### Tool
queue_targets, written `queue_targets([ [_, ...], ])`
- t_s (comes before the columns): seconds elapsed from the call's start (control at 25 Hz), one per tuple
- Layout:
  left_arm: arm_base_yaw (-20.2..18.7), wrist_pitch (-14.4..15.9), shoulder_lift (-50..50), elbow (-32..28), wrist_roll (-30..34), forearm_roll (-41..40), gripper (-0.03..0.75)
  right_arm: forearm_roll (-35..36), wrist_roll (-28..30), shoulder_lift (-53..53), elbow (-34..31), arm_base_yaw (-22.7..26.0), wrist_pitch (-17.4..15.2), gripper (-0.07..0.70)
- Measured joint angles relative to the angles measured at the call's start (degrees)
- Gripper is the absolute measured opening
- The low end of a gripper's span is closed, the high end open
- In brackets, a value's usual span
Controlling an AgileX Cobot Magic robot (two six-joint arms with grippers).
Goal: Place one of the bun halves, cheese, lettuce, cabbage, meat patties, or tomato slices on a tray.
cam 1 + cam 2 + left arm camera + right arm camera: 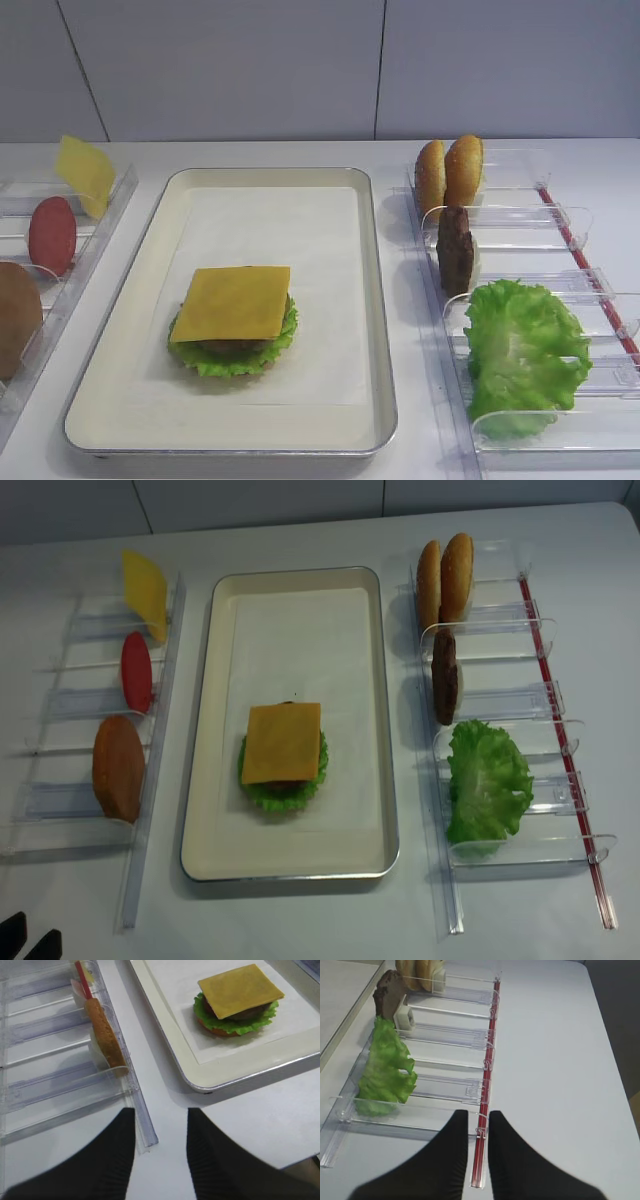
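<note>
on my left, a clear rack (pixel 150 680) on the table (pixel 300 920) holds a yellow cheese slice (pixel 145 580) at the far end, then a red tomato slice (pixel 136 672), then a brown bun half (pixel 118 768) nearest me. my left claw (pixel 161 1127) hangs over the rack's near end and the bare table beside it, fingers partly open, with nothing between them. in the middle sits the tray (pixel 375 300) with its paper liner; on it a stack stands with lettuce (pixel 235 358) frilling out, a dark patty (pixel 250 1011) just showing, and a square of cheese (pixel 232 302) lying flat on top. what's under the lettuce looks like a bun, though i can hardly see it. on the right, another rack (pixel 545 695) carries two bun halves (pixel 446 575) upright, a patty (pixel 444 676) on edge, and a big lettuce leaf (pixel 487 780). my right claw (pixel 478 1122) hovers over that rack's near end, fingers partly open and holding nothing.
</note>
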State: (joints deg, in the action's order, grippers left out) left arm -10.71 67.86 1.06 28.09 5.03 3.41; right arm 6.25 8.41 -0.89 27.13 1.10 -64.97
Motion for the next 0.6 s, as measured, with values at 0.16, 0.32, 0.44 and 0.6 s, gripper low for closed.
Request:
queue_targets([
  [0.16, 0.00, 0.00, 0.00, 0.00, 0.00, 0.00, 0.234, 0.00, 0.00, 0.00, 0.00, 0.00, 0.00, 0.139],
  [0.32, 0.00, 0.00, 0.00, 0.00, 0.00, 0.00, 0.234, 0.00, 0.00, 0.00, 0.00, 0.00, 0.00, 0.139],
  [0.44, 0.00, 0.00, 0.00, 0.00, 0.00, 0.00, 0.233, 0.00, 0.00, 0.00, 0.00, 0.00, 0.00, 0.139],
  [0.6, 0.00, 0.00, 0.00, 0.00, 0.00, 0.00, 0.233, 0.00, 0.00, 0.00, 0.00, 0.00, 0.00, 0.139],
])
